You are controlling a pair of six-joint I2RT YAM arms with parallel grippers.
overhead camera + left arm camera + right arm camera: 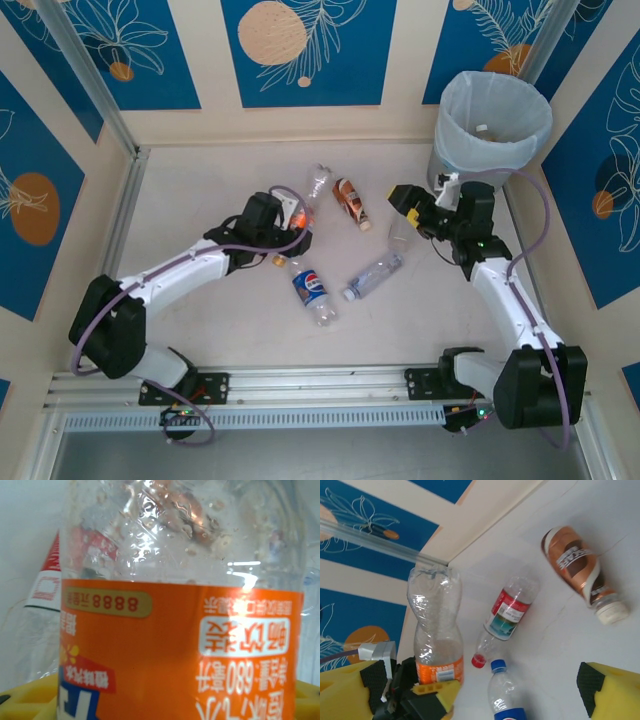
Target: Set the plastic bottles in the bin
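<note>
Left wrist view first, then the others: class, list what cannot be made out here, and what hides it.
Left wrist view: the orange-label bottle sits so close that the frame edges cut off both its ends.
Top view: what lies inside the bin is too small and veiled by its bag liner.
Right wrist view: the Pepsi bottle is cut off at its label by the bottom edge.

Table (190,190) ctr crowded w/ bottles (312,290); open room far left; bin (470,150) fills rear-right corner.
</note>
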